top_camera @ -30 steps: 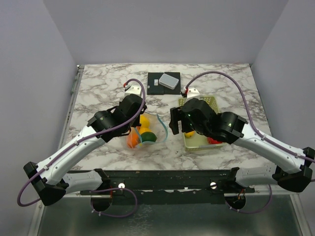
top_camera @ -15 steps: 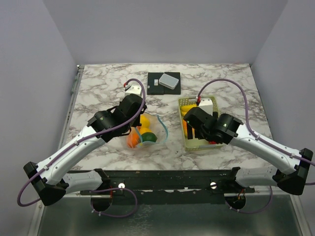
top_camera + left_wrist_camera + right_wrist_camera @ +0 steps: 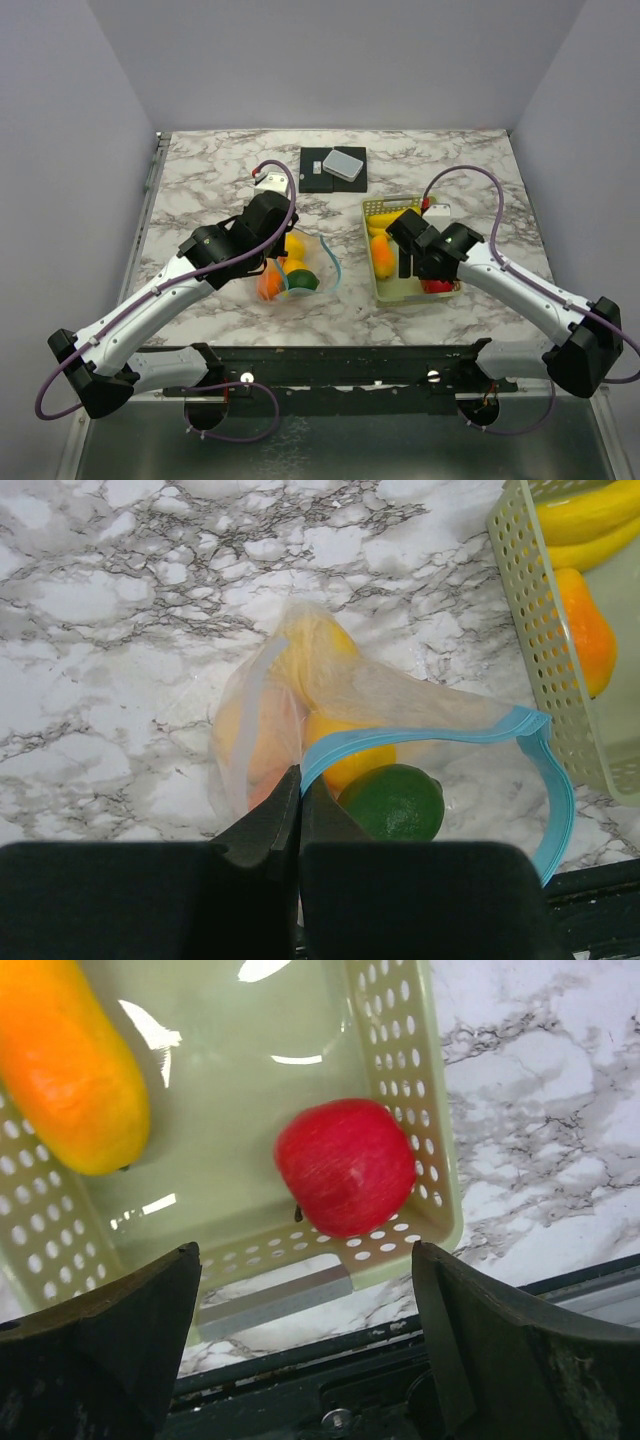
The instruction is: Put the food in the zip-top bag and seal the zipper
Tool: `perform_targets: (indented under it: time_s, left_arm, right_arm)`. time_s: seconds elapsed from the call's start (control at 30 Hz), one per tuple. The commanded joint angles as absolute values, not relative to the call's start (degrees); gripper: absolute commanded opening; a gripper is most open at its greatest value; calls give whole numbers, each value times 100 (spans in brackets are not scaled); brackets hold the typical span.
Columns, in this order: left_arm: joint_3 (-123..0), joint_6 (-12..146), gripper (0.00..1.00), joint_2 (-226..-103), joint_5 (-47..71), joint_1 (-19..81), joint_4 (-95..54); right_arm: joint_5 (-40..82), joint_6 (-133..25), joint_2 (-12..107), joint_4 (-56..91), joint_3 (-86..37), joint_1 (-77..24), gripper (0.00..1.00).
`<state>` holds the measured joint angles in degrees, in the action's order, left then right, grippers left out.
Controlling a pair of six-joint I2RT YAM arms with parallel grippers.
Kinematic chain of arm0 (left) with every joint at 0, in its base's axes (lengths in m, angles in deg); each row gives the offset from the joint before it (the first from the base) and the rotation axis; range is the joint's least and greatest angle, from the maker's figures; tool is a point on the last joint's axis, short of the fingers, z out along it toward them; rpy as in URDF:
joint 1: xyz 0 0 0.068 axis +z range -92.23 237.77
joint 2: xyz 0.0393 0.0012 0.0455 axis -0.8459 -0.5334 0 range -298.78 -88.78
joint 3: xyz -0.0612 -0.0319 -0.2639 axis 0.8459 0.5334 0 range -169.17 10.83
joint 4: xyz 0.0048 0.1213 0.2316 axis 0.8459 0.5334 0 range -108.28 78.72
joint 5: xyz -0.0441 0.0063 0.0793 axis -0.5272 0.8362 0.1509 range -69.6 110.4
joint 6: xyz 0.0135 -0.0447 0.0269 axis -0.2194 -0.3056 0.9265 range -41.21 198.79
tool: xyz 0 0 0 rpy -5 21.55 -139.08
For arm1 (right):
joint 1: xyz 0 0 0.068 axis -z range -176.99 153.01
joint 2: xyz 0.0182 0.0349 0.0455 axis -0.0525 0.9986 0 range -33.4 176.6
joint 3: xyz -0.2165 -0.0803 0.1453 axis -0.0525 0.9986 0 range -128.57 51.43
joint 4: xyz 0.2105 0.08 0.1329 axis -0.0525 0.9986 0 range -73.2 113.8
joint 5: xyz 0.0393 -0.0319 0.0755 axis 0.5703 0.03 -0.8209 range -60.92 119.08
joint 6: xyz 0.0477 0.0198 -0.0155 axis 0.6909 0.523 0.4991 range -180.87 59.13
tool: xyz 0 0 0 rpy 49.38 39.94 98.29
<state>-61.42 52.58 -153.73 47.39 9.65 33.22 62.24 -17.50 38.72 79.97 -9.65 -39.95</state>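
Observation:
The clear zip-top bag lies at mid table with its mouth held open. It holds a dark green fruit, a yellow lemon and an orange. My left gripper is shut on the light blue zipper at the near left of the mouth; it also shows in the top view. My right gripper is open and empty above the near end of the basket, over a red apple, and shows in the top view. An orange fruit and a banana also lie in the basket.
The pale yellow-green slotted basket stands right of the bag. A black pad with a grey box lies at the back middle. A black rail runs along the table's near edge.
My right arm has swung right, away from the bag's mouth, and now hangs over the basket's near end. The left arm and the bag have not moved.

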Motion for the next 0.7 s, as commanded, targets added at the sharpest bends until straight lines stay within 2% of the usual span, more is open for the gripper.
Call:
perform_targets:
  time_s: [0.0,0.67]
  left_arm:
    - [-6092,5326,0,-15302,4634,960,3184]
    - [-6063,5357,0,-15339,4659,958,3171]
  right_arm:
    - [6162,-1903,4008,7627,-732,-3654,92]
    - [5960,-2047,4633,6972,-23,-3119,98]
